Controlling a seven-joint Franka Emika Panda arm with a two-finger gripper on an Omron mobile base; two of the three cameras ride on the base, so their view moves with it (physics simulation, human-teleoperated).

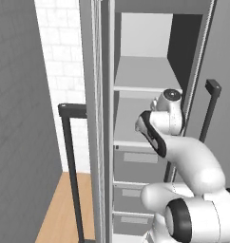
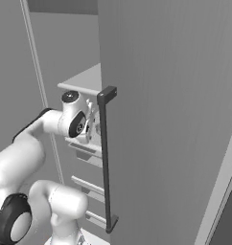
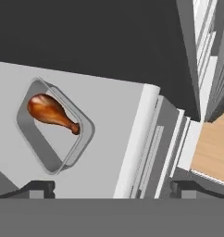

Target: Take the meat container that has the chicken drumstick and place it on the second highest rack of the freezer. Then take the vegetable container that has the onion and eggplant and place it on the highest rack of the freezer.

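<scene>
The meat container (image 3: 53,126), a grey tray with the chicken drumstick (image 3: 51,112) lying in it, sits on a freezer rack (image 3: 109,115), at about ten o'clock in the hand view. It is not yet gripped: the pincer (image 3: 109,190) hangs over the rack with its tips (image 3: 37,189) spread wide apart and nothing between them, well clear of the tray. In the left base view the wrist reaches into the freezer (image 1: 145,71) at the second rack down, which suggests the tray is still to be grasped.

The risks lie in the approach. The freezer door (image 2: 175,119) and its dark handle (image 2: 106,158) stand just beside the wrist at three o'clock, so a wide swing could strike them. A low reach could clip the tray and drag it toward the rack's front edge.
</scene>
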